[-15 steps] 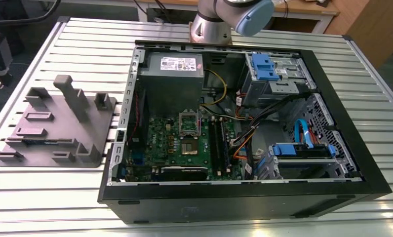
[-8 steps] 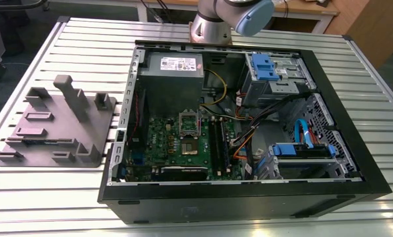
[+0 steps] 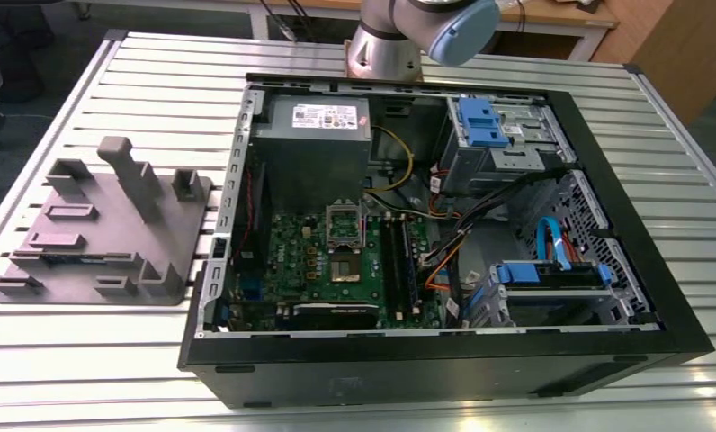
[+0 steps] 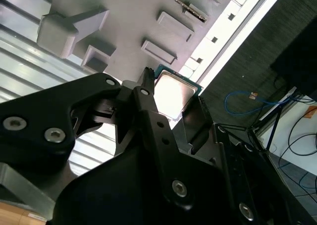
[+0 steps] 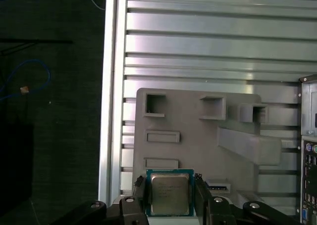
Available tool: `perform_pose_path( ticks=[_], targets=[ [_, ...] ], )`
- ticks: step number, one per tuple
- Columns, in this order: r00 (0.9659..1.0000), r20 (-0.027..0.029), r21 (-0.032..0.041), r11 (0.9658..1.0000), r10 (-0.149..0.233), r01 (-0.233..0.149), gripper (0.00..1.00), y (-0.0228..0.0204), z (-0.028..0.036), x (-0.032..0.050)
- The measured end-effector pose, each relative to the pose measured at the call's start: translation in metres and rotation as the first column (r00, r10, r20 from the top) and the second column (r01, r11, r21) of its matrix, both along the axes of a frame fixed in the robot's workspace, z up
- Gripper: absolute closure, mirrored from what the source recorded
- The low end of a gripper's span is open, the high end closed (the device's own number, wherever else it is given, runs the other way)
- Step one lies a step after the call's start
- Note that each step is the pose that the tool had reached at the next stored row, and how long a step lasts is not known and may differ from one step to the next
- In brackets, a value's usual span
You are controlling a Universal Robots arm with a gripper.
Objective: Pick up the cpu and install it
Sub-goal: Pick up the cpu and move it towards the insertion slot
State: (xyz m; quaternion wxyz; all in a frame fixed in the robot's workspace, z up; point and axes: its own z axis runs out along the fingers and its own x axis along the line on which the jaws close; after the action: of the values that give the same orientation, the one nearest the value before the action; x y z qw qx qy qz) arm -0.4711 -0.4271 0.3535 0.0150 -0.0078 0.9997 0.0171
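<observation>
High over the tray (image 5: pixel 198 136), pinching the cpu (image 5: pixel 170 197) by two thin edges in the hand (image 5: pixel 169 181), probably risking a slip.

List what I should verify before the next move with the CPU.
1. cpu gripped by the end effector, between its fingers, in both wrist views: ok.
2. cpu clear of the holder tray: ok.
3. cpu square to the fingers, first wrist view: ok.
4. motherboard socket empty, frame open: ok.
5. cables off the socket, toward the exterior view's right: ok.
</observation>
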Motion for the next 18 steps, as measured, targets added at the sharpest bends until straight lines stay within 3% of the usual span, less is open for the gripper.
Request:
perform_pose_path(
  ticks=[8,18],
  targets=[
    [1.0,-0.0004,-0.0002,1.0,0.0,0.0,0.53,0.0,0.0005,0.0004],
    [1.0,-0.0003,-0.0002,1.0,0.0,0.0,0.53,0.0,0.0004,0.0068]
  ],
)
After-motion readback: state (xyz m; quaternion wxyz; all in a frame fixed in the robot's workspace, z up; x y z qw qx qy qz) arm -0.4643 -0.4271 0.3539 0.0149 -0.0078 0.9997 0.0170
